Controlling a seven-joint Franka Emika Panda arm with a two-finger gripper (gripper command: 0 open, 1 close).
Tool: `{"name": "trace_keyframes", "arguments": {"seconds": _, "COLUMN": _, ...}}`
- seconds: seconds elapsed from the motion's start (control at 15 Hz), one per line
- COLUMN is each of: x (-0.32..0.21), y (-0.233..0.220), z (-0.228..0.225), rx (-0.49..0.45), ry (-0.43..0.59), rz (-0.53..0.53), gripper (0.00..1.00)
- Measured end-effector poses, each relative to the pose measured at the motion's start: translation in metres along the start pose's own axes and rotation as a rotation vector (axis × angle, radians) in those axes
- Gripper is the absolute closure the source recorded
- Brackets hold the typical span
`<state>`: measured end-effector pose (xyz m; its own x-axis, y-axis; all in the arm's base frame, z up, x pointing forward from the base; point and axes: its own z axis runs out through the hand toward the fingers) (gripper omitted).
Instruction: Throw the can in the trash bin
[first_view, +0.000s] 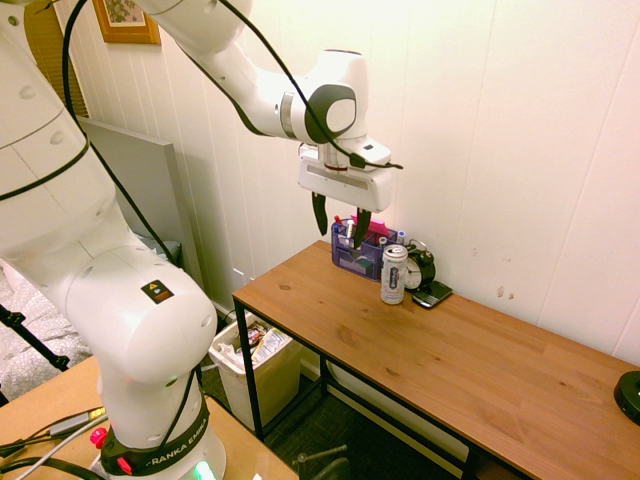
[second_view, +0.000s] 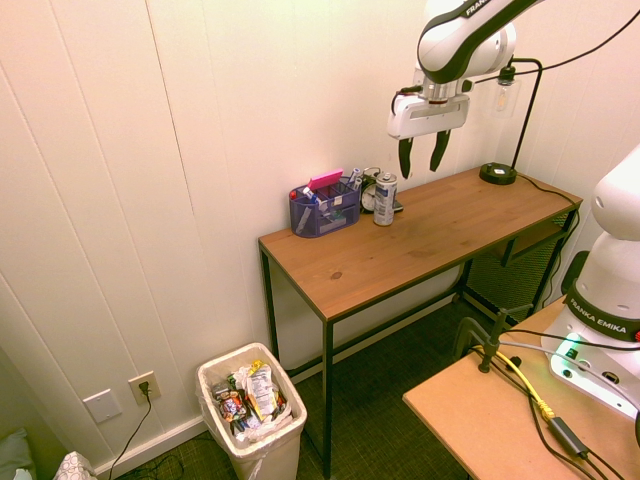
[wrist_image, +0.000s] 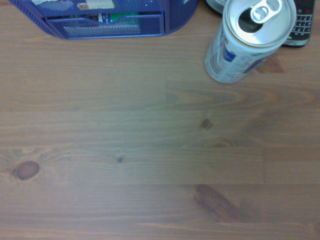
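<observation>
The gripper (first_view: 341, 220) is being held high above the wooden table (first_view: 450, 360) with its jaws wide apart and nothing between them. The can (first_view: 394, 274) is being left standing upright on the table near the wall, just beside the blue mesh organizer (first_view: 358, 252) and close to the black alarm clock (first_view: 420, 266), its opened top being seen in the wrist view (wrist_image: 252, 37). The trash bin (second_view: 252, 420), stuffed with wrappers, is being kept on the floor beside the table's end.
</observation>
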<state>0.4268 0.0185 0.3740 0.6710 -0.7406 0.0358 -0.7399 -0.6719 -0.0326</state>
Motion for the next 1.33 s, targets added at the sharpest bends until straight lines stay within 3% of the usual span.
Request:
{"name": "trace_keyframes", "arguments": {"seconds": 0.33, "x": 0.014, "y": -0.030, "z": 0.008, "rx": 0.038, "ry": 0.010, "rz": 0.032, "gripper": 0.00}}
{"name": "trace_keyframes", "arguments": {"seconds": 0.53, "x": 0.050, "y": -0.064, "z": 0.041, "rx": -0.009, "ry": 0.058, "rz": 0.121, "gripper": 0.00}}
{"name": "trace_keyframes", "arguments": {"seconds": 0.73, "x": 0.088, "y": -0.066, "z": 0.066, "rx": -0.051, "ry": 0.083, "rz": 0.219, "gripper": 0.00}}
{"name": "trace_keyframes", "arguments": {"seconds": 1.2, "x": 0.133, "y": -0.082, "z": 0.115, "rx": -0.048, "ry": 0.057, "rz": 0.281, "gripper": 0.00}}
{"name": "trace_keyframes", "arguments": {"seconds": 1.27, "x": 0.138, "y": -0.083, "z": 0.118, "rx": -0.046, "ry": 0.054, "rz": 0.286, "gripper": 1.00}}
{"name": "trace_keyframes", "arguments": {"seconds": 1.33, "x": 0.141, "y": -0.085, "z": 0.119, "rx": -0.040, "ry": 0.054, "rz": 0.286, "gripper": 1.00}}
